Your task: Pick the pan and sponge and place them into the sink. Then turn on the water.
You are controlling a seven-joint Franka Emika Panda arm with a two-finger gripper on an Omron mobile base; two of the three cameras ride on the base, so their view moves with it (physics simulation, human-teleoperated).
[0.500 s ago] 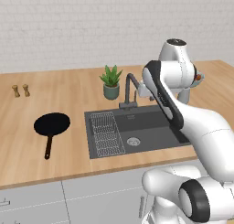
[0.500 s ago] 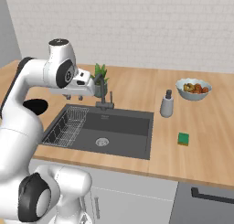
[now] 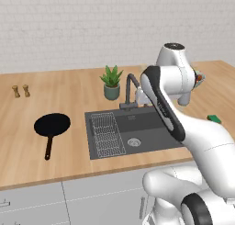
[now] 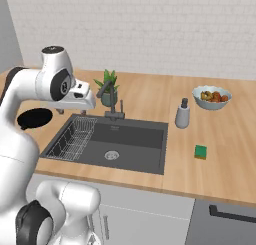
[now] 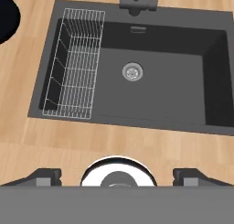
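Since earlier nothing has shifted | our gripper (image 5: pixel 117 177) hangs over sink (image 5: pixel 155 77) | fingers wide, empty | pan (image 3: pixel 52 125), sponge (image 4: pixel 200 151) wait on tabletop (image 3: pixel 27 155)

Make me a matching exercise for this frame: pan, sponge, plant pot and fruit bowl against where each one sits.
Things:
1. pan
2. sponge
3. plant pot
4. fruit bowl

Places:
A. at the back of the counter, beyond the soap dispenser
B. just behind the sink, beside the faucet
C. on the counter on the wire rack side of the sink
D. on the counter on the sink's other side, nearer the front edge

Pairs: 1-C, 2-D, 3-B, 4-A
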